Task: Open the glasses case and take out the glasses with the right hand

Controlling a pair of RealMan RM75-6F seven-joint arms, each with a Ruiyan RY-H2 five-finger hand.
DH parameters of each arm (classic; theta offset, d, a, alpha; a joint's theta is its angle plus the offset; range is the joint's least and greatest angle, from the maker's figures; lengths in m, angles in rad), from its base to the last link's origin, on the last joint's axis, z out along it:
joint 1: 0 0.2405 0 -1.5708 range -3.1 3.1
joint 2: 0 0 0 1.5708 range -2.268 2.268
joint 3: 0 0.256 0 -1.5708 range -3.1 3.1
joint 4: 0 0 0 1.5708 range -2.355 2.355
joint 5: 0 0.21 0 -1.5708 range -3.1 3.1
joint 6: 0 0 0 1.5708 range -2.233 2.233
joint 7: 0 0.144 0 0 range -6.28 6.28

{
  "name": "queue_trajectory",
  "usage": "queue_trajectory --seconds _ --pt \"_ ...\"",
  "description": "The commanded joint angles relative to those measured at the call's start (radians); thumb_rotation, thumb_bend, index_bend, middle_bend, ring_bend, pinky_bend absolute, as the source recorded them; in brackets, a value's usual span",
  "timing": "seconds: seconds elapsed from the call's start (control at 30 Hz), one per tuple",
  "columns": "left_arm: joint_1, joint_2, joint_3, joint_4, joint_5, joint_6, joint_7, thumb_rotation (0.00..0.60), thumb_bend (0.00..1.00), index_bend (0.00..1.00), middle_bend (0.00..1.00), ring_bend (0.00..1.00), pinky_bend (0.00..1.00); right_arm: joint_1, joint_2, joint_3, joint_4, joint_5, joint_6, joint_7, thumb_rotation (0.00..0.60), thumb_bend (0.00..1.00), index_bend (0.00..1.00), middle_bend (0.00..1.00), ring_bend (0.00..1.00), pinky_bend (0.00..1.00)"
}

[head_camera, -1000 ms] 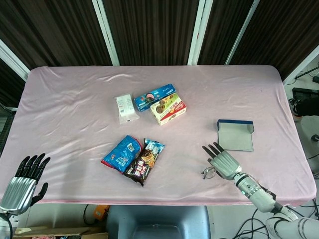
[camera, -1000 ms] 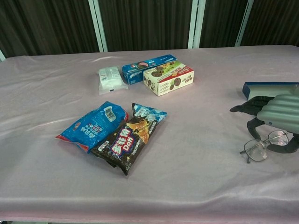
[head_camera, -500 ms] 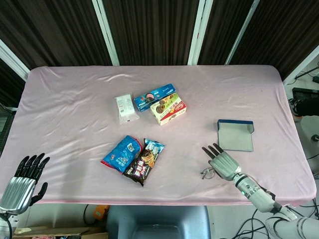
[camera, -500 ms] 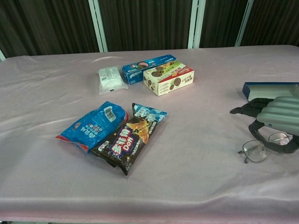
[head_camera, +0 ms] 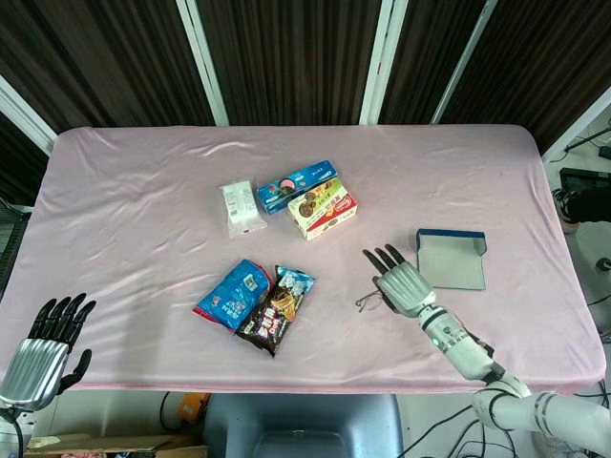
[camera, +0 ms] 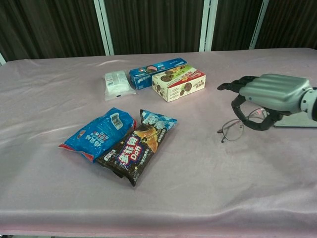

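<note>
**Right hand holds the glasses above the cloth**

The left hand [head_camera: 50, 343] hangs off the table's near corner, fingers apart, holding nothing. The right hand [camera: 265, 94] curls around the glasses [camera: 237, 127], lifted beside the open glasses case [head_camera: 451, 259].

Even, soft light falls from above on the pink tabletop [head_camera: 143, 210], bright but without glare. Shadows are faint: a thin one under the right hand [camera: 270, 94], slight ones beside the snack bags [head_camera: 256, 303]. The dark panels behind the tabletop stay dim. Both views are sharp, with the tabletop's far edge bowing slightly in the head view.
</note>
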Motion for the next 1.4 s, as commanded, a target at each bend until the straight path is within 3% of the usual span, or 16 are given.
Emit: queue_trajectory --seconds 0.03,0.13,0.3,0.37,0.47,0.6,0.73,0.87,1.0,1.07,1.13,1.23,1.3,1.4 --pt "-0.001 0.001 0.000 0.001 -0.001 -0.002 -0.003 0.600 0.43 0.00 0.00 0.00 0.00 0.076 -0.094 0.078 0.028 0.131 -0.038 -0.114 0.600 0.65 0.76 0.04 0.00 0.00" --pt "-0.002 0.002 0.000 0.002 0.000 -0.003 -0.005 0.600 0.43 0.00 0.00 0.00 0.00 0.098 -0.127 0.093 0.045 0.179 -0.041 -0.157 0.600 0.65 0.76 0.04 0.00 0.00" --pt "-0.002 0.006 -0.002 0.006 -0.005 -0.003 -0.019 0.600 0.43 0.00 0.00 0.00 0.00 0.175 -0.269 0.118 0.135 0.330 -0.040 -0.287 0.600 0.65 0.71 0.04 0.00 0.00" --pt "-0.003 0.008 -0.002 0.007 -0.005 -0.004 -0.023 0.600 0.43 0.00 0.00 0.00 0.00 0.190 -0.301 0.114 0.156 0.366 -0.030 -0.318 0.600 0.65 0.65 0.04 0.00 0.00" --pt "-0.002 0.009 -0.001 0.007 -0.004 -0.004 -0.025 0.600 0.43 0.00 0.00 0.00 0.00 0.205 -0.331 0.106 0.177 0.411 -0.009 -0.366 0.600 0.65 0.46 0.03 0.00 0.00" --pt "-0.001 0.009 0.001 0.007 0.000 0.000 -0.025 0.600 0.43 0.00 0.00 0.00 0.00 0.210 -0.337 0.107 0.161 0.451 0.032 -0.395 0.600 0.49 0.23 0.00 0.00 0.00" --pt "0.001 0.010 0.002 0.007 0.003 0.006 -0.027 0.600 0.43 0.00 0.00 0.00 0.00 0.188 -0.271 0.103 0.061 0.440 0.084 -0.377 0.600 0.43 0.18 0.00 0.00 0.00" --pt "0.004 0.012 0.002 0.007 0.003 0.011 -0.031 0.600 0.43 0.00 0.00 0.00 0.00 0.109 -0.131 0.058 -0.125 0.326 0.196 -0.317 0.600 0.42 0.16 0.00 0.00 0.00" --pt "0.009 0.013 0.002 0.006 0.007 0.021 -0.032 0.600 0.43 0.00 0.00 0.00 0.00 -0.047 0.063 -0.058 -0.333 0.169 0.384 -0.253 0.600 0.41 0.13 0.00 0.00 0.00" --pt "0.011 0.013 0.002 0.006 0.008 0.026 -0.030 0.600 0.43 0.00 0.00 0.00 0.00 -0.158 0.166 -0.156 -0.393 0.070 0.504 -0.206 0.600 0.40 0.12 0.00 0.00 0.00" --pt "0.011 0.011 0.001 0.004 0.009 0.025 -0.022 0.600 0.43 0.00 0.00 0.00 0.00 -0.282 0.237 -0.248 -0.390 -0.010 0.636 -0.135 0.600 0.40 0.12 0.00 0.00 0.00" --pt "0.011 0.008 0.003 0.001 0.009 0.019 -0.011 0.600 0.43 0.00 0.00 0.00 0.00 -0.433 0.258 -0.315 -0.268 -0.085 0.789 0.053 0.600 0.40 0.12 0.00 0.00 0.00" --pt "0.013 0.002 0.005 0.001 0.019 0.028 -0.006 0.600 0.43 0.00 0.00 0.00 0.00 -0.496 0.250 -0.312 -0.173 -0.083 0.833 0.204 0.600 0.40 0.13 0.00 0.00 0.00" --pt "0.021 -0.007 0.014 0.008 0.053 0.056 0.001 0.600 0.43 0.00 0.00 0.00 0.00 -0.511 0.268 -0.292 -0.125 -0.063 0.801 0.296 0.600 0.40 0.12 0.00 0.00 0.00"
